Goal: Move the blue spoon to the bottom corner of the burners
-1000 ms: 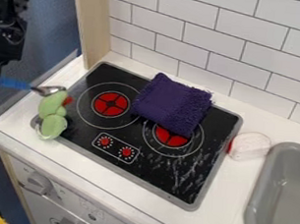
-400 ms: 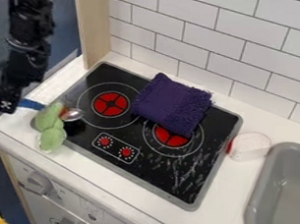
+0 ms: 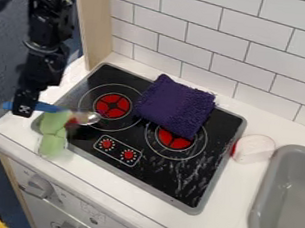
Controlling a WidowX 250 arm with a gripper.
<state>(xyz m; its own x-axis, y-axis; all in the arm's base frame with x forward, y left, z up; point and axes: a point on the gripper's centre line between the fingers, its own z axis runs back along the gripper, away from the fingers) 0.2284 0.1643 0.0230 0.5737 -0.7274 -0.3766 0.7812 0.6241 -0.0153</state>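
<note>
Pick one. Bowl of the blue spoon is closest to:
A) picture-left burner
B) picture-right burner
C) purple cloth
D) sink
A: the blue spoon is in the claw, and its bowl overlaps the outer ring of the picture-left burner in the view, short of the purple cloth.

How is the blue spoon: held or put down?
Held: the spoon has its blue handle in the gripper, its bowl over the stove.

Claw (image 3: 25,108) and blue spoon (image 3: 51,108) farther right
</note>
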